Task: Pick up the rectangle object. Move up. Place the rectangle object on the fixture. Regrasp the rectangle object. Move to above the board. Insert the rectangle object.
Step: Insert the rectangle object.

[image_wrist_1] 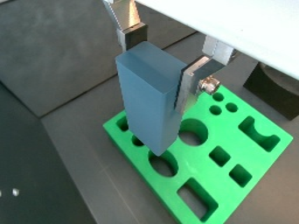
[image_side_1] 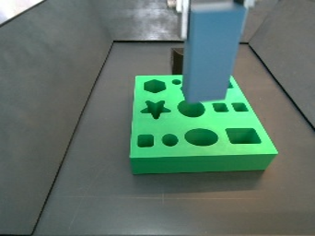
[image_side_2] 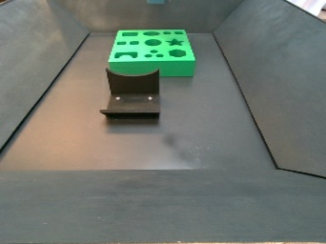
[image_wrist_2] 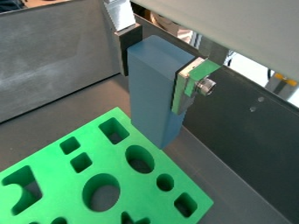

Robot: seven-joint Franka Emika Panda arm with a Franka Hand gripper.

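My gripper point(image_wrist_1: 163, 59) is shut on the rectangle object point(image_wrist_1: 149, 96), a tall blue-grey block held upright by its upper end between the two fingers point(image_wrist_1: 195, 75). It also shows in a wrist view point(image_wrist_2: 155, 96), with the gripper point(image_wrist_2: 158, 70) around its top. The block hangs above the green board point(image_wrist_1: 263, 156), its lower end over the holes and apart from them. In a side view the block point(image_side_1: 209, 51) hangs over the board point(image_side_1: 160, 162) near its far middle. The dark fixture point(image_side_2: 132, 95) stands on the floor in front of the board point(image_side_2: 178, 66); the gripper is out of that view.
Dark sloping walls point(image_side_2: 38, 86) enclose the floor on all sides. In a side view the fixture point(image_side_1: 179, 63) shows just behind the board. The board has star, hexagon, round and square holes.
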